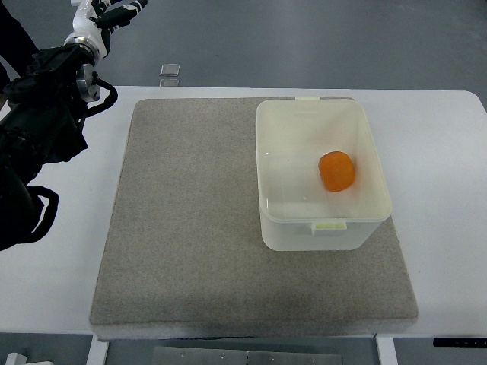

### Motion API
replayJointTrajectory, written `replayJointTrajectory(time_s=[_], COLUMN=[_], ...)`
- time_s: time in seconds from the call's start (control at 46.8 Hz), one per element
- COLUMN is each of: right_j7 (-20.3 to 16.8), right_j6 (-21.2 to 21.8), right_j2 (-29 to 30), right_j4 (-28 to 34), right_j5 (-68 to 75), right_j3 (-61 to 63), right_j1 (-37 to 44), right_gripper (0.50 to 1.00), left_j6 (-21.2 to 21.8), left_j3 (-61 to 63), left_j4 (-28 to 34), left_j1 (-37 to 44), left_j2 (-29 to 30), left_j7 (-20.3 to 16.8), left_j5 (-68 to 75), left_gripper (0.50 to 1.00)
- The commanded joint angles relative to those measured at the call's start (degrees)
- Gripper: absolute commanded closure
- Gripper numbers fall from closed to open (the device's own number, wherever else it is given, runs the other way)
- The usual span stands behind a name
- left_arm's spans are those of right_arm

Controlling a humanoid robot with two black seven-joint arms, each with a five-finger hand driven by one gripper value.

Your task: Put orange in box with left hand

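An orange (336,171) lies inside the translucent white box (278,228), toward its right side. The box stands on the right half of a grey mat (190,228). My left arm comes in from the left edge, black and bulky, and rises to the top left corner. Its hand (106,17) is white and black, held high and far to the left of the box, with fingers loosely extended and nothing in them. The hand is partly cut off by the top edge.
The grey mat lies on a white table (441,190). A small grey block (170,70) sits at the table's far edge, above the mat's top left corner.
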Motion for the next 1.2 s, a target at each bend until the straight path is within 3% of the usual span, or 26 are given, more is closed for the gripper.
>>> replayJointTrajectory(time_s=[0.0, 0.192, 0.321, 0.833, 0.876, 0.962, 1.175], right_j7=[0.0, 0.0, 0.0, 0.0, 0.0, 0.0, 0.0], right_j6=[0.0, 0.0, 0.0, 0.0, 0.0, 0.0, 0.0], right_j2=[0.0, 0.0, 0.0, 0.0, 0.0, 0.0, 0.0], right_j4=[0.0, 0.0, 0.0, 0.0, 0.0, 0.0, 0.0], right_j5=[0.0, 0.0, 0.0, 0.0, 0.0, 0.0, 0.0], right_j3=[0.0, 0.0, 0.0, 0.0, 0.0, 0.0, 0.0], right_j1=[0.05, 0.05, -0.04, -0.04, -0.04, -0.04, 0.05], right_gripper=[0.556, 0.556, 0.556, 0.556, 0.556, 0.556, 0.556], left_j6=[-0.66, -8.31, -8.58, -8.31, -8.23, -7.96, -8.05], left_j3=[-0.58, -1.99, -1.73, -2.87, -2.87, -2.96, -3.05], left_j4=[-0.33, 0.29, 0.29, 0.11, 0.11, 0.2, 0.11], left_j1=[0.19, 2.12, 3.44, 3.61, 3.61, 3.61, 3.79], left_j2=[0.03, 0.12, 0.12, 0.12, 0.12, 0.12, 0.12], left_j7=[-0.04, -1.71, -3.82, -3.73, -3.73, -3.82, -3.91], left_j5=[-2.74, -9.17, -9.17, -9.61, -9.61, -9.61, -9.7], left_gripper=[0.675, 0.677, 0.677, 0.649, 0.63, 0.532, 0.51])
